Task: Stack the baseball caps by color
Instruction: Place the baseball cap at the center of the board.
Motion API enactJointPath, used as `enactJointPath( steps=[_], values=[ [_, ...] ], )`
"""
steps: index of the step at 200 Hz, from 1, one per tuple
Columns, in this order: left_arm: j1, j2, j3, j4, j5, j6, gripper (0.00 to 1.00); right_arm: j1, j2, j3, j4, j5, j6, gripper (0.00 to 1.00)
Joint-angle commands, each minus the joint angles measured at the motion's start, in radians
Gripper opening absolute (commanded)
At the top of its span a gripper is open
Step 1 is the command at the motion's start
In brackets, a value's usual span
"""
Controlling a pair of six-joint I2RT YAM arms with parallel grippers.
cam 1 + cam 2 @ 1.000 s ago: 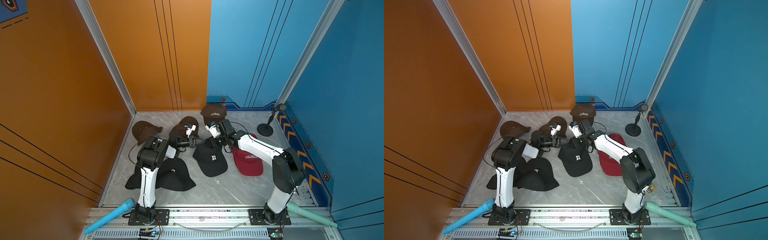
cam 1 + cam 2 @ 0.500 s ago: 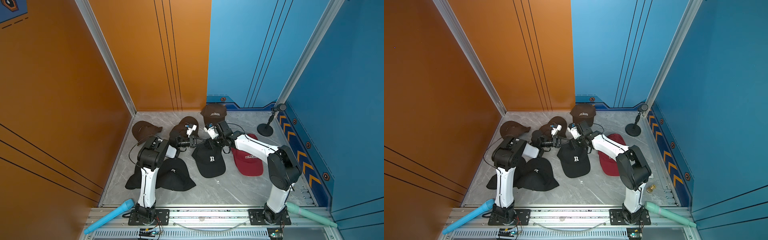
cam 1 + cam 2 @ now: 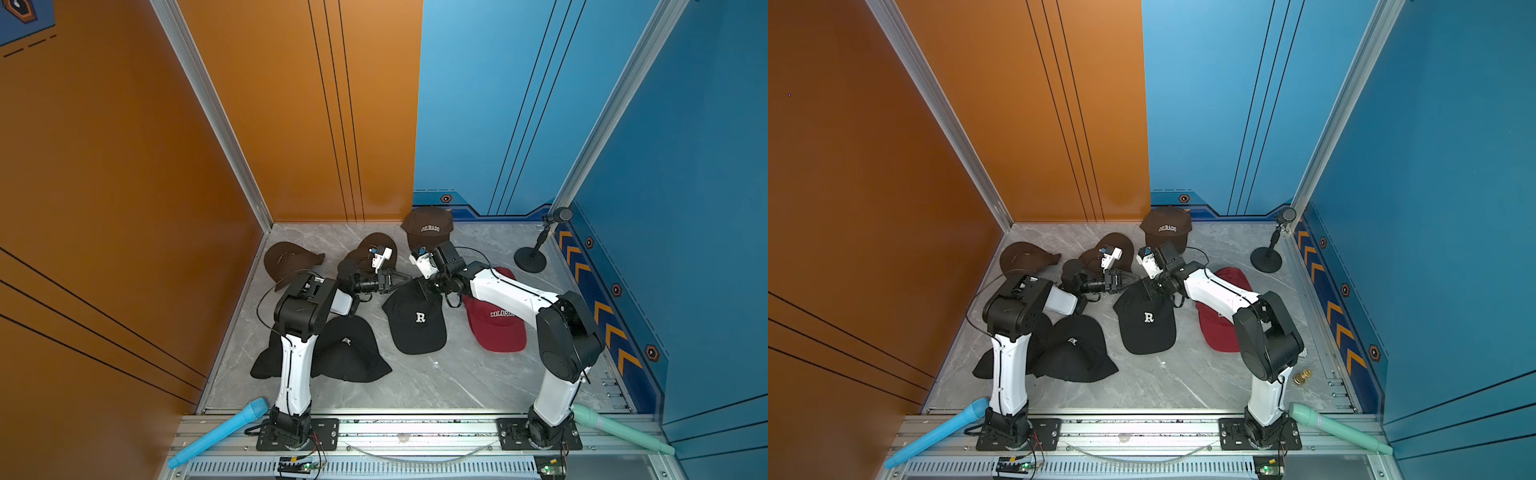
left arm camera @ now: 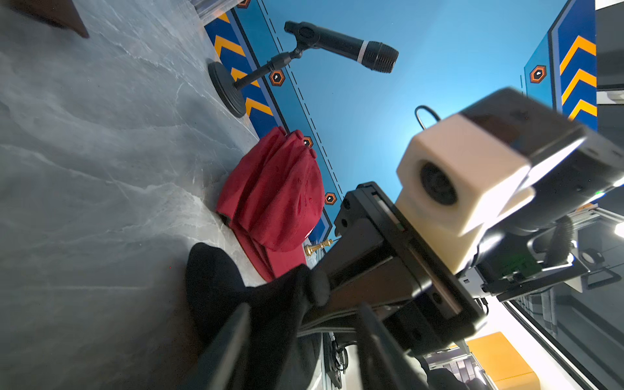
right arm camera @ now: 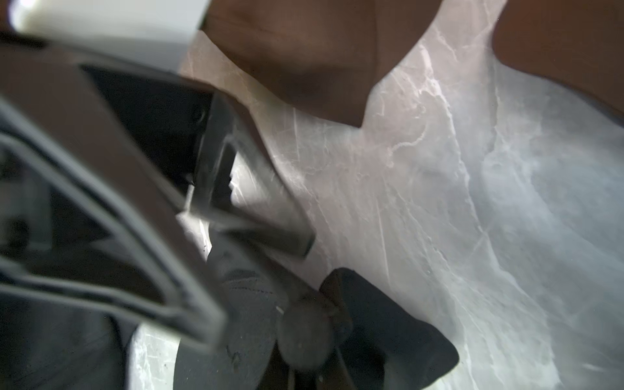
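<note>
Nearest the rail, at the lower left in both top views, a heap of black caps (image 3: 349,351) lies overlapped on the desk (image 3: 436,378), partly under the left arm. At centre sits the black R cap (image 3: 417,324), its brim toward the bottom of the frame. To its right are the red caps (image 3: 496,328), which the left wrist view shows nested crown in crown.

Just above the R cap's crown the two hands meet. The right hand (image 3: 423,286) is pinched together on that cap's rear edge, and the left wrist view shows cloth bunched at its tips. The left hand (image 3: 404,277) has its fingers spread, with black cloth lying between them but not clamped.

Higher up lie the brown caps: one at left (image 3: 289,259), one behind the left wrist (image 3: 376,245), and the COLORADO cap (image 3: 430,226) against the back wall. A microphone stand (image 3: 530,259) stands at the upper right.

The cap should be light and limp. Held by the rear edge, the crown will likely sag and fold, so the stiffer brim looks like the better grip for laying it squarely on the black heap.
</note>
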State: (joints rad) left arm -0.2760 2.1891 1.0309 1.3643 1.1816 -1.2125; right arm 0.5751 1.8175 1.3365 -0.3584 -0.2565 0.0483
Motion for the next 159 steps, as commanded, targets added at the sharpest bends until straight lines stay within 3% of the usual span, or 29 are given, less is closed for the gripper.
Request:
enactJointPath(
  steps=[1, 18, 39, 61, 97, 159],
  values=[
    [0.059, -0.014, 0.072, -0.09, -0.058, 0.055, 0.98, -0.007, -0.067, 0.021, -0.074, 0.056, -0.011, 0.0],
    [0.082, -0.062, 0.143, -0.47, -0.134, 0.302, 0.98, -0.009, -0.099, 0.007, -0.099, 0.069, -0.008, 0.0],
    [0.08, -0.137, 0.297, -1.022, -0.315, 0.649, 0.98, -0.01, -0.137, 0.003, -0.144, 0.089, -0.002, 0.0],
    [0.075, -0.204, 0.409, -1.349, -0.543, 0.822, 0.98, -0.018, -0.159, 0.02, -0.211, 0.105, 0.016, 0.0],
    [0.046, -0.443, 0.292, -1.521, -0.914, 0.998, 0.98, -0.06, -0.141, 0.044, -0.257, 0.086, 0.082, 0.0],
    [-0.003, -0.883, -0.133, -1.545, -1.213, 1.016, 0.98, -0.067, -0.044, 0.017, -0.155, 0.047, 0.084, 0.0]
  ],
)
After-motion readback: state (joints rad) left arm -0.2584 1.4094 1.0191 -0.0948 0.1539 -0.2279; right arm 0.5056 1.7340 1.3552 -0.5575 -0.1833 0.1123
